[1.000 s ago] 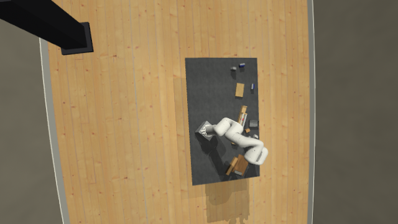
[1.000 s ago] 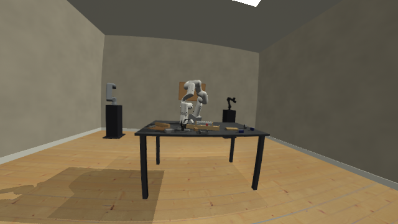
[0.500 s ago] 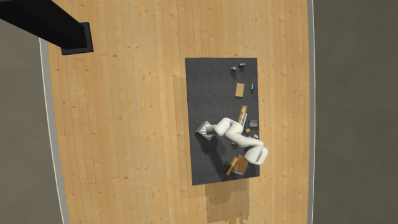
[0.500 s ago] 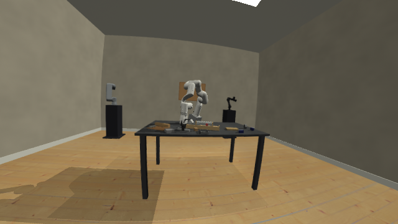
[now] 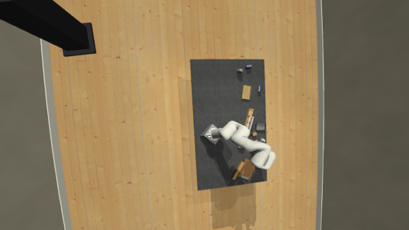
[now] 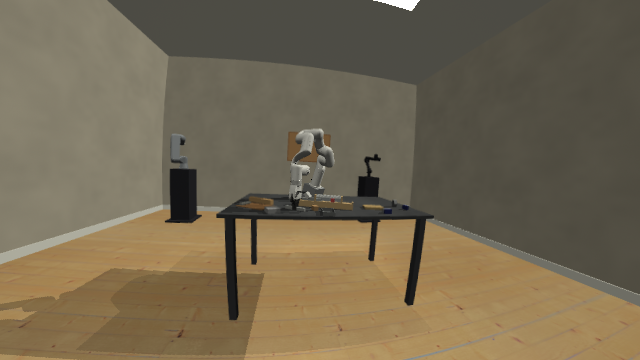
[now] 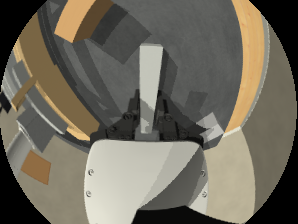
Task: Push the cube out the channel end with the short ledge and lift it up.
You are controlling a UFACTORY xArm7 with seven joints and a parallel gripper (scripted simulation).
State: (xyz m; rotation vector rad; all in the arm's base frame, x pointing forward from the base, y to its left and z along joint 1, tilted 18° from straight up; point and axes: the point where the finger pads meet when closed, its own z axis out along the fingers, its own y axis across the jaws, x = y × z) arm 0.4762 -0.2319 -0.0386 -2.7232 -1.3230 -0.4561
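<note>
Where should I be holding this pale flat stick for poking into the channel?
Hold the pale flat stick by one end, pinched across its narrow width from above, square to its length, as the end effector grips it. It is long and straight, so most of it juts ahead, probably enough to reach along the wooden channel.

Pale grey stick [image 7: 150, 90] clamped between my fingers, pointing up frame centre. Wooden channel [image 5: 249, 119] right of centre, red cube [image 5: 248, 122] inside.
</note>
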